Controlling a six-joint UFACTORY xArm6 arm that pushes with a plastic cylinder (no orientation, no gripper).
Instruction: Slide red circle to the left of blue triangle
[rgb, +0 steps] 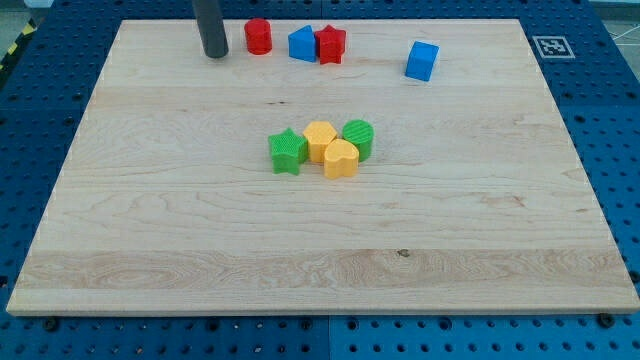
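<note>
The red circle (259, 37) stands near the board's top edge, left of centre. The blue triangle (302, 44) is just to its right with a small gap between them. A red star (330, 45) touches the blue triangle's right side. My tip (215, 55) is on the board a little to the left of the red circle, apart from it.
A blue cube (422, 61) sits further right near the top. A cluster in the board's middle holds a green star (288, 151), a yellow hexagon (320, 139), a yellow heart (341, 159) and a green circle (359, 139). The wooden board (150, 230) lies on a blue perforated table.
</note>
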